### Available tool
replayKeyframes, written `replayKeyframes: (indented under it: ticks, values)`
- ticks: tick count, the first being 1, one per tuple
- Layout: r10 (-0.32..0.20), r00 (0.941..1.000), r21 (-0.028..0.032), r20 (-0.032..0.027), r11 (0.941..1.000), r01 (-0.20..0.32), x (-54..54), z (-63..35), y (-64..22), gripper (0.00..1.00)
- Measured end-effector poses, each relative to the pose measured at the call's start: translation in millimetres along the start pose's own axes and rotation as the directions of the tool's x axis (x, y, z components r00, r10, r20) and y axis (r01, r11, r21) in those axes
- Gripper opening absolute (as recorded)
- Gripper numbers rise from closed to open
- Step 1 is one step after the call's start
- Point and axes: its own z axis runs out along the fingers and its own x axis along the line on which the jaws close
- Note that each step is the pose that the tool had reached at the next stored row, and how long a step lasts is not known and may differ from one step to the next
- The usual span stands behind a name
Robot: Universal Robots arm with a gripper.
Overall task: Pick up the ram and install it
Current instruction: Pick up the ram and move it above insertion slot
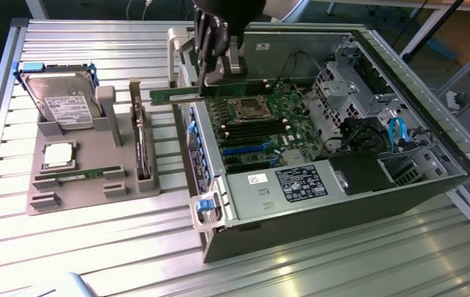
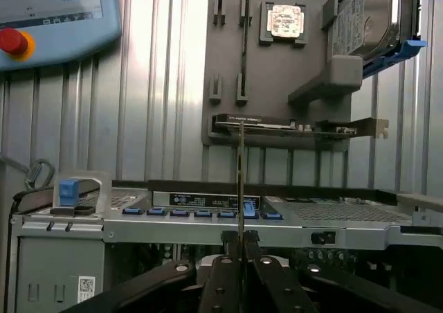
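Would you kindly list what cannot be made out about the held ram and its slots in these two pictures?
- Exterior view: the gripper covers part of the ram.
- Exterior view: the memory slots are too small to show their latches.
- Wrist view: the ram stands edge-on, its chips hidden.
- Wrist view: the computer case wall hides the slots.

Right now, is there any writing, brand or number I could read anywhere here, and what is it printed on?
Nothing is legible; each one is too small or blurred:
hard drive label: unreadable
black label in the computer case: unreadable
white sticker beside it: unreadable
pendant screen: unreadable
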Motion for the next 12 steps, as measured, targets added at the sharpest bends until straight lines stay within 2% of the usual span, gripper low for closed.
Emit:
replayKeyframes:
  ticks: [2,6,8,12]
  values:
    - [0.0,1.0,0.0,0.0,1.0,0.0,-3.6,-0.3,-16.2,0.13]
    - [0.0,1.0,0.0,0.0,1.0,0.0,-6.7,-0.6,-31.8,0.13]
    - [0.0,1.0,-0.0001,-0.0001,1.0,0.0,-10.4,-1.3,-56.3,0.13]
    - [0.0,1.0,0.0,0.0,1.0,0.0,-10.9,-2.1,-75.5,0.13]
